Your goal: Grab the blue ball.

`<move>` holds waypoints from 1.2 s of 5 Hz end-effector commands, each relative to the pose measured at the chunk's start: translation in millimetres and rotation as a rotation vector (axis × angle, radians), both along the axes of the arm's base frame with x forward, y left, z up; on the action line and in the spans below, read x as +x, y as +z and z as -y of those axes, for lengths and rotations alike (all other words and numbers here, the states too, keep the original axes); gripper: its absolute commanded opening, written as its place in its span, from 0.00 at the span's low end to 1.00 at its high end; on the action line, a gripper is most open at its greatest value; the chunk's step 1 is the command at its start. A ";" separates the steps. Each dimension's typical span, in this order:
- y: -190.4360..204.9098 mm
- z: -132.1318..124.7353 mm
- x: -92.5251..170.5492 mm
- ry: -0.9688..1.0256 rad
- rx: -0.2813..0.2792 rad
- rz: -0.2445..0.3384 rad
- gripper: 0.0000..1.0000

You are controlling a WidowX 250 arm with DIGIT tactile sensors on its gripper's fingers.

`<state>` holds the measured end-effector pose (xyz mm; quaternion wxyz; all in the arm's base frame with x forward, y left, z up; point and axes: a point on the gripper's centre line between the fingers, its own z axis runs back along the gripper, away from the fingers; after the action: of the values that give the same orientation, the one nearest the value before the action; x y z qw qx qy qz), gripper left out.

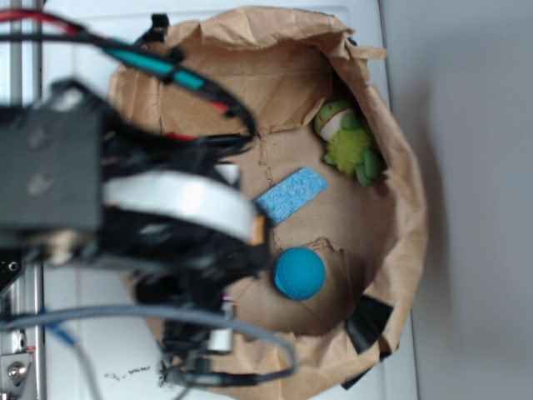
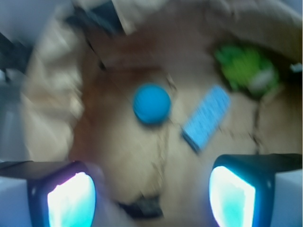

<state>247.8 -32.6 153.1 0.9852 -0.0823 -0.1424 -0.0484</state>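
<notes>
We see the pincer (image 2: 151,194) spread wide and empty above the brown paper bag (image 1: 400,175), presumably held high so the blue ball (image 2: 151,103) can be lined up between its pads; the ball lies on the bag's floor, just beside the one light-blue sponge (image 2: 206,117). We count one ball, one sponge and one green frog toy (image 1: 350,143), the toy tucked against the bag's wall beyond the sponge.

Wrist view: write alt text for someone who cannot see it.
A blue ball lies on crumpled brown paper, ahead of the open gripper, whose two fingers frame the bottom corners with nothing between them. To the ball's right lies a light-blue sponge, and beyond it a green toy. The picture is blurred.
</notes>
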 end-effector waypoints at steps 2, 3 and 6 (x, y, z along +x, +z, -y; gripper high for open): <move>-42.4 -11.9 40.2 0.001 0.049 0.071 1.00; -69.0 -14.3 44.7 0.000 0.100 0.083 1.00; -74.8 14.6 38.0 -0.110 -0.026 -0.030 1.00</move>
<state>274.3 -44.7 61.1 0.9862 -0.1042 -0.0927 -0.0891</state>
